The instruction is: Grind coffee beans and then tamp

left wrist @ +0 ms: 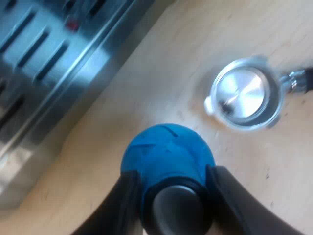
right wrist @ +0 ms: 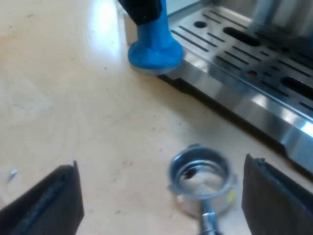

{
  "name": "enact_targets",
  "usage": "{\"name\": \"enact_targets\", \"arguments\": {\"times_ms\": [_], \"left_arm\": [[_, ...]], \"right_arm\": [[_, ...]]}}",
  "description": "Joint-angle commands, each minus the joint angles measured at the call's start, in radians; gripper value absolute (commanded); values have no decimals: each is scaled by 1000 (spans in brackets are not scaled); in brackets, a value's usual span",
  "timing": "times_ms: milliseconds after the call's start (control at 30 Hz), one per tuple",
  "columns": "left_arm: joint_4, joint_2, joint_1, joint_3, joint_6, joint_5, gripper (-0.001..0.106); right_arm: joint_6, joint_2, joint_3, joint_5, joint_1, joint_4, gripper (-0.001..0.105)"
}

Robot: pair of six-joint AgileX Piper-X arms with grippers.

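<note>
On the counter [right wrist: 73, 98], the cropped holder [right wrist: 199, 177] is flanked by spread right fingers [right wrist: 54, 200]; the tamper [left wrist: 166, 147] is clenched by left fingers [left wrist: 225, 196].

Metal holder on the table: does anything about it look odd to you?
Yes. The metal holder lies loose on the table, and its basket is nearly bare: shiny metal with just a dark speck, no bed of grounds. Yet the left gripper already grips the blue tamper, so tamping looks premature.
</note>
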Motion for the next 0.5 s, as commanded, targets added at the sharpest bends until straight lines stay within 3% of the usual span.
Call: {"name": "enact_targets", "arguments": {"times_ms": [33, 267, 333, 500], "left_arm": [[-2, -41, 50, 41, -32, -1, 0], [-4, -82, 204, 140, -36, -4, 0], [-25, -83, 275, 178, -36, -4, 0], [-72, -83, 378, 232, -34, -4, 0]], "right_arm": [[-7, -3, -30, -54, 0, 25, 70], [18, 70, -41, -104, -3, 10, 70], [46, 112, -44, -138, -15, -25, 70], [46, 198, -66, -234, -100, -106, 70]]}}
